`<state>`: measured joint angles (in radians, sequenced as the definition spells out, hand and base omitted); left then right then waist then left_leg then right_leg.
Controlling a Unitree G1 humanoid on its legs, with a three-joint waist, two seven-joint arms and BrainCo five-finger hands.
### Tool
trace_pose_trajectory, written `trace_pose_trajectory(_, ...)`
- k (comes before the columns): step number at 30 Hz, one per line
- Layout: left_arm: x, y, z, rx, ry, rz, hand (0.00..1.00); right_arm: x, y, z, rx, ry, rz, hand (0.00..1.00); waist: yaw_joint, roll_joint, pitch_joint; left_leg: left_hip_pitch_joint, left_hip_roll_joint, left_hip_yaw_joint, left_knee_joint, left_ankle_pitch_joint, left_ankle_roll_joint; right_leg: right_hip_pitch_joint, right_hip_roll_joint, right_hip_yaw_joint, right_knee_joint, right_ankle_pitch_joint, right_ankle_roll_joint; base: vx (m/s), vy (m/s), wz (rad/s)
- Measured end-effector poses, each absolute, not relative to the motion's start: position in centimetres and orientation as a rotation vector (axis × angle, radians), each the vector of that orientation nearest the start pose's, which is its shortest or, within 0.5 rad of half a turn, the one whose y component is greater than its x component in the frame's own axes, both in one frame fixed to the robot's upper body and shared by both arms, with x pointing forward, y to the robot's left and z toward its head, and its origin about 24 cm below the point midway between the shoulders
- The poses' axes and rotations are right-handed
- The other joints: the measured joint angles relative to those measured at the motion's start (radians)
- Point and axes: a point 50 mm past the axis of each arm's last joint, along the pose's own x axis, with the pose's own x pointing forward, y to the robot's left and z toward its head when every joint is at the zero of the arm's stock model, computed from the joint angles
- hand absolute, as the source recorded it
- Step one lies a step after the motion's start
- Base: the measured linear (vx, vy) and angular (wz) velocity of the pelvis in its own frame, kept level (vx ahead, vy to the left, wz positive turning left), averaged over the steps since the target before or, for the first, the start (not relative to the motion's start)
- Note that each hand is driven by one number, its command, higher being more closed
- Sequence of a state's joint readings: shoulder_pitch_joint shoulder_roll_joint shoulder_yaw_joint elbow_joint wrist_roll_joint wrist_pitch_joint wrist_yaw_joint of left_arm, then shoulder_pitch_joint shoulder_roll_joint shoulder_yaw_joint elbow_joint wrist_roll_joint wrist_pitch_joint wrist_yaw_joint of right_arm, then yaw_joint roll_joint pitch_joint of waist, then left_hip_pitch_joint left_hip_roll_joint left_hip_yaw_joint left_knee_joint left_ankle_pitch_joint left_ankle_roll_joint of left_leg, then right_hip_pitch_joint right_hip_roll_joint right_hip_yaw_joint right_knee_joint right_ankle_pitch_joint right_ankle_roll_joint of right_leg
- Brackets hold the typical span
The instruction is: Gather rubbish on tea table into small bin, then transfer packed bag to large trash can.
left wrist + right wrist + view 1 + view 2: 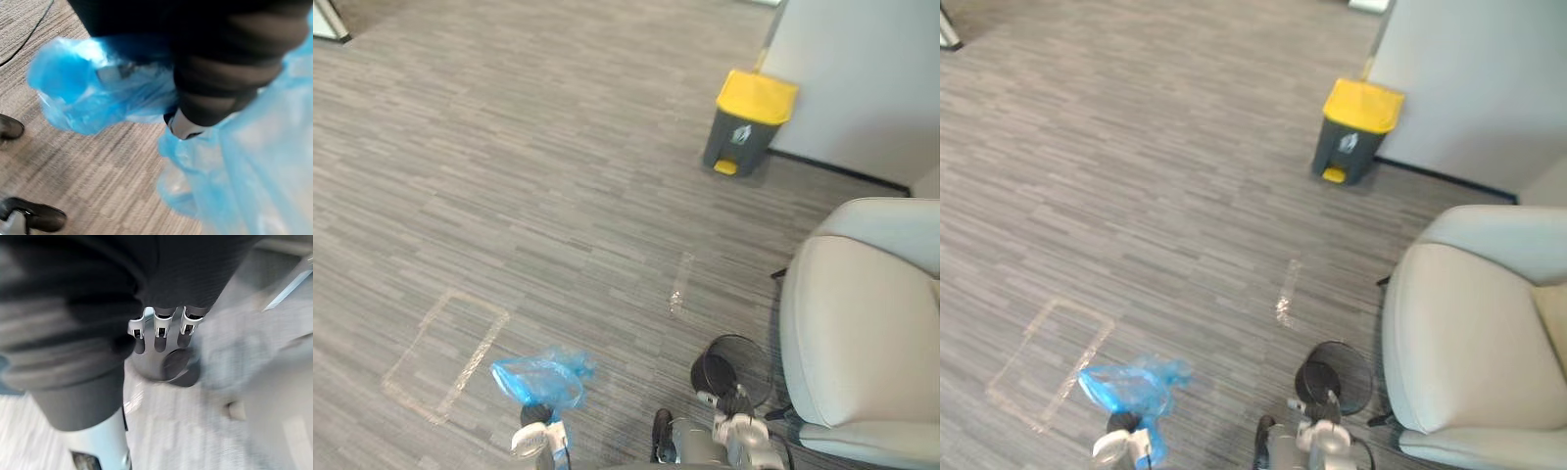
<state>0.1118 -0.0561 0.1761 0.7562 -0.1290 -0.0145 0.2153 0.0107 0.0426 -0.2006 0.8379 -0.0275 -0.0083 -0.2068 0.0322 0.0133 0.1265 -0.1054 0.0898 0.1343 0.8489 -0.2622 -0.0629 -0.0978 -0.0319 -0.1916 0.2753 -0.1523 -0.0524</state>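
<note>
A crumpled blue plastic bag (540,380) hangs just above the grey carpet at the lower left, and my left hand (534,432) is shut on it from below. In the left wrist view the blue bag (98,93) bulges all round the hand's dark cover and one pale fingertip (183,126). The large trash can (749,122), grey with a yellow lid, stands far ahead to the right against a white wall. The small black mesh bin (732,367) stands on the floor by my right hand (736,423), whose relaxed fingers (161,325) hold nothing.
A white armchair (867,333) takes up the right side, close beside the small bin. Tape marks lie on the carpet: a rectangle (445,354) at the left and a short strip (680,284) in the middle. Open carpet stretches towards the trash can.
</note>
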Motion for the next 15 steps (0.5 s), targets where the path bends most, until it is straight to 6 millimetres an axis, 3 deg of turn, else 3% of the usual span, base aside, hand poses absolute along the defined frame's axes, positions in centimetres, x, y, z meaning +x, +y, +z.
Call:
trace_pose_trajectory(2, 13.9, 17.4, -13.3, -0.154, 0.855, 0.424, 1.00, 16.0, -17.4, -13.1, 0.026, 0.852, -0.358, 0.00, 0.012, -0.015, 0.010, -0.059, 0.030, 0.064, 0.060, -0.031, 0.028, 0.093, -0.008, 0.015, -0.048, -0.003, -0.005, 0.50, 0.015, -0.22)
trace_pose_trajectory(3, 14.3, 17.4, -13.0, -0.155, 0.832, 0.422, 1.00, 16.4, -17.3, -13.0, 0.041, 0.842, -0.362, 0.00, 0.022, -0.023, 0.015, -0.121, 0.042, 0.095, 0.030, -0.046, 0.048, 0.139, -0.022, 0.023, -0.071, -0.003, -0.005, 0.41, 0.057, -0.26)
trace_pose_trajectory(5, 14.8, 17.4, -12.7, -0.159, 0.814, 0.414, 1.00, 17.0, -17.4, -12.7, 0.051, 0.828, -0.373, 0.00, 0.029, -0.032, 0.022, -0.183, 0.048, 0.117, -0.142, -0.046, 0.050, 0.168, -0.043, 0.036, -0.074, -0.003, -0.004, 0.38, 0.107, -0.39)
trace_pose_trajectory(6, 14.8, 17.4, -12.7, -0.161, 0.812, 0.405, 1.00, 17.0, -17.5, -12.7, 0.058, 0.826, -0.384, 0.00, 0.030, -0.022, 0.018, -0.209, 0.042, 0.093, -0.325, 0.006, 0.036, 0.180, -0.055, 0.042, -0.065, -0.013, 0.015, 0.37, 0.210, -0.51)
trace_pose_trajectory(7, 14.5, 17.1, -12.9, -0.168, 0.823, 0.406, 1.00, 16.9, -17.5, -12.7, 0.064, 0.828, -0.394, 0.00, 0.033, -0.004, 0.009, -0.202, 0.038, 0.044, -0.476, 0.128, 0.027, 0.187, -0.053, 0.056, -0.056, -0.036, 0.051, 0.44, 0.306, -0.70)
trace_pose_trajectory(8, 13.8, 17.6, -13.2, -0.154, 0.845, 0.418, 1.00, 16.3, -17.4, -13.1, 0.071, 0.853, -0.397, 0.00, 0.036, -0.008, 0.006, -0.212, 0.035, 0.011, -0.484, 0.215, 0.020, 0.200, -0.060, 0.093, -0.044, -0.082, 0.111, 0.36, 0.283, -0.52)
trace_pose_trajectory(10, 15.0, 17.9, -12.8, -0.155, 0.815, 0.424, 1.00, 16.2, -16.8, -13.2, 0.079, 0.867, -0.381, 0.00, 0.040, -0.042, 0.001, -0.187, 0.001, 0.063, -0.476, 0.147, 0.026, 0.187, -0.116, 0.129, 0.009, -0.091, 0.114, 0.33, 0.257, -0.42)
trace_pose_trajectory(12, 15.1, 17.3, -12.8, -0.164, 0.817, 0.410, 1.00, 16.1, -16.9, -13.2, 0.073, 0.865, -0.381, 0.00, 0.047, -0.041, 0.000, -0.139, -0.004, 0.115, -0.480, 0.103, 0.044, 0.126, -0.142, 0.179, 0.131, -0.054, 0.133, 0.30, 0.272, -0.86)
trace_pose_trajectory(14, 14.9, 16.6, -12.9, -0.152, 0.829, 0.375, 1.00, 16.1, -16.6, -13.2, 0.064, 0.864, -0.361, 0.00, 0.044, -0.040, 0.004, -0.033, -0.014, 0.182, -0.521, 0.067, 0.065, -0.008, -0.164, 0.227, 0.435, 0.022, 0.168, 0.30, 0.266, -0.88)
trace_pose_trajectory(15, 14.9, 16.5, -12.9, -0.151, 0.831, 0.370, 1.00, 15.8, -16.7, -13.3, 0.063, 0.871, -0.363, 0.00, 0.039, -0.036, 0.006, -0.009, -0.015, 0.187, -0.530, 0.058, 0.064, -0.042, -0.163, 0.221, 0.506, 0.019, 0.163, 0.32, 0.184, -0.38)
